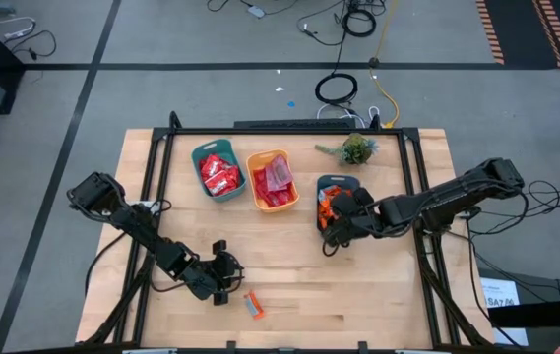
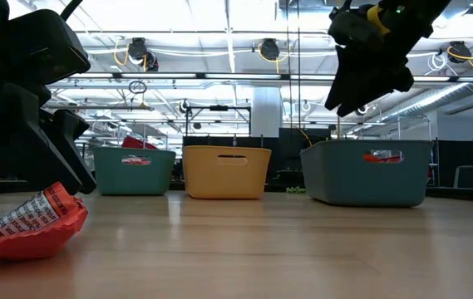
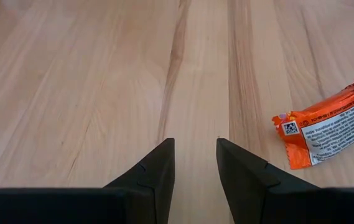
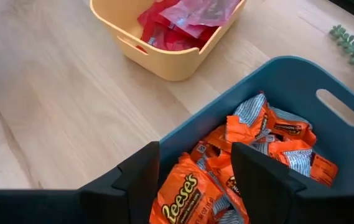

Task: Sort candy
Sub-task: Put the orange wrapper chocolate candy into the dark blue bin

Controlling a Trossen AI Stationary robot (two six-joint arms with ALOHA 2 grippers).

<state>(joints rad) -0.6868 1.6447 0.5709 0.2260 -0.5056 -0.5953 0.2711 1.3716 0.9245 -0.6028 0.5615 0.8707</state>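
Low view cuts off the orange candy (image 2: pixel 28 224) at the left edge; the left hand's (image 2: pixel 20 108) fingers are visible.

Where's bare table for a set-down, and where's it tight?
Free: the wood between the left gripper and right gripper, past the loose orange candy. Crowded: the far strip with the teal bin, yellow bin, right teal bin and plant.

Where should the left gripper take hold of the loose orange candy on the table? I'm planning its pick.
Probably across the middle of the orange candy, coming straight down. It lies flat on the bare wood, long and narrow, beside the open left gripper, so the jaws should span its short width.
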